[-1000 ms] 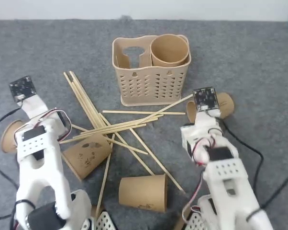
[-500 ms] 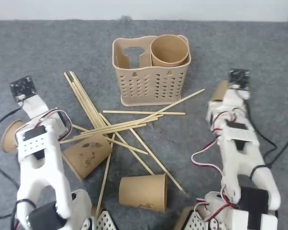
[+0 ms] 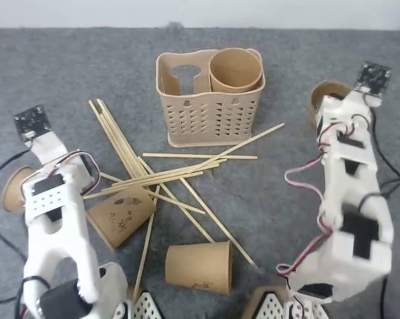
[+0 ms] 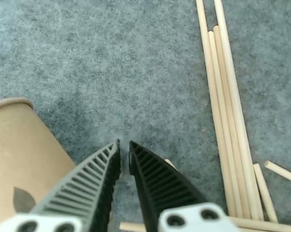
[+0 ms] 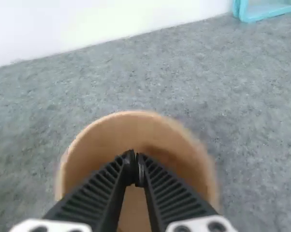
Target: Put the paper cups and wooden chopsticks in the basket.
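The tan slotted basket [image 3: 213,119] stands at the back centre with one paper cup [image 3: 235,70] upright in its right compartment. My right gripper [image 5: 133,163] is shut on the rim of another paper cup [image 5: 150,135], held up to the right of the basket; in the high view this cup [image 3: 321,94] shows at the arm's tip. Several wooden chopsticks [image 3: 153,174] lie crossed in front of the basket. My left gripper [image 4: 124,145] is shut on nothing, low over the carpet between a lying cup [image 4: 17,145] and a bundle of chopsticks [image 4: 227,121].
Two more cups lie on their sides, one [image 3: 120,216] beside the left arm and one [image 3: 199,267] near the front centre. A further cup [image 3: 12,189] lies at the far left by the left arm [image 3: 54,212]. Grey carpet [image 3: 87,66] covers the table.
The right arm has swung from the basket's right front out to the far right and risen, carrying the paper cup with it. The left arm has kept still.
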Motion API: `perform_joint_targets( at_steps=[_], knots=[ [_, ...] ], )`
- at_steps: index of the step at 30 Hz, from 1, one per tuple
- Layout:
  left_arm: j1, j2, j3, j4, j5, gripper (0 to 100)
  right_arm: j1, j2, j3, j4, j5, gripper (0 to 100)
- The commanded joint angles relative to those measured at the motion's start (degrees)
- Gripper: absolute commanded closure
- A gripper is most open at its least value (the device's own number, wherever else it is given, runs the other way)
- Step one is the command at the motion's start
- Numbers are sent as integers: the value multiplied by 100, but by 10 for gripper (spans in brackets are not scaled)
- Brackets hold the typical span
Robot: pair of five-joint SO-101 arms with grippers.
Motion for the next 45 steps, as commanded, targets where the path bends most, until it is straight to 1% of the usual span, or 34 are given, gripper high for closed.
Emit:
perform_joint_targets(
  at_steps=[1, 6, 10, 13, 19, 21, 24, 29, 34, 38, 43, 45],
  knots=[
    [62, 18, -40, -158, 0, 970, 4, -215, -677, 655, -70, 991],
    [62, 18, -40, -158, 0, 969, -101, -1341, -1196, 2492, -492, 989],
    [62, 18, -40, -158, 0, 969, -119, -2035, -1644, 3530, -325, 988],
    [62, 18, -40, -158, 0, 969, -84, -2141, -1890, 4084, -308, 988],
    [62, 18, -40, -158, 0, 969, -75, -1798, -2268, 5051, -308, 987],
    [53, 18, -40, -158, 0, 969, -84, -1516, -2585, 5464, -316, 956],
    [35, 18, -40, -158, 0, 969, -92, -1024, -3349, 6316, -334, 871],
    [35, 18, -40, -158, 0, 970, 4, -101, -4949, 7512, -360, 858],
    [26, 18, -31, -149, 0, 970, 233, 910, -6084, 7873, -589, 859],
    [26, 18, -31, -149, 0, 970, 330, 1622, -6514, 7793, -615, 859],
    [26, 18, -31, -149, 0, 970, 514, 2396, -6945, 7600, -1152, 860],
    [26, 18, -31, -158, 0, 970, 532, 2624, -7033, 7600, -1213, 887]
  ],
)
